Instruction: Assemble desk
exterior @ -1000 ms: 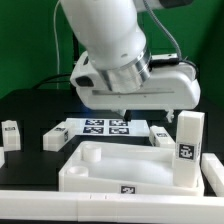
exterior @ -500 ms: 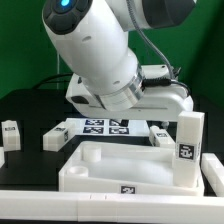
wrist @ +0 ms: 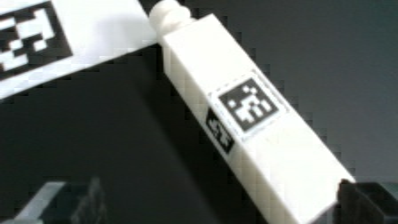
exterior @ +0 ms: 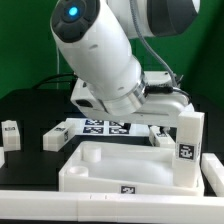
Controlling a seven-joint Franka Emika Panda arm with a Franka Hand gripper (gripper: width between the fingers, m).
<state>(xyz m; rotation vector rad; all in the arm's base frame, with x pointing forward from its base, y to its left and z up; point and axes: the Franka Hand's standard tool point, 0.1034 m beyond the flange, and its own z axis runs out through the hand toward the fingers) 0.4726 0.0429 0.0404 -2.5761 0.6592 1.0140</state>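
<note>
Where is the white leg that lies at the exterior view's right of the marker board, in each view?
Exterior view: the leg lies beside the marker board, right of the picture's middle.
Wrist view: apparently the same leg, crossing the picture's middle diagonally.
Shared landmark: the marker board, its corner near the leg's end.

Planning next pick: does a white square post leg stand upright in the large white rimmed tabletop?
Yes, one white post leg stands upright in the tabletop at the exterior view's right.

Glossy white rounded arm (exterior: 100, 55), blue lamp (exterior: 70, 12) glowing on it, dark grey joint (exterior: 165, 15) behind, dark fingers (wrist: 50, 202) on the pincer (wrist: 210, 203).
</note>
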